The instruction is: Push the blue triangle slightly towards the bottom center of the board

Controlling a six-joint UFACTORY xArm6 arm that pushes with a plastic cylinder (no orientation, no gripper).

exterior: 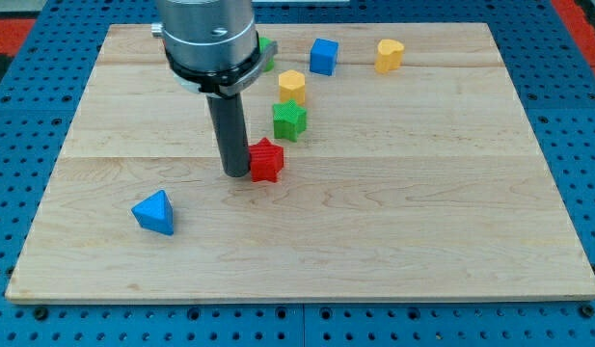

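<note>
The blue triangle point(154, 212) lies on the wooden board point(393, 231) at the view's lower left. My tip point(236, 173) stands near the board's middle, touching or just beside the left side of a red star-shaped block point(267, 160). The tip is up and to the right of the blue triangle, well apart from it.
A green star-shaped block point(289, 120) sits above the red one, with a yellow hexagonal block point(292, 86) above that. A blue cube point(323, 56) and a yellow block point(390, 55) lie near the top edge. Another green block point(266, 53) is partly hidden behind the arm.
</note>
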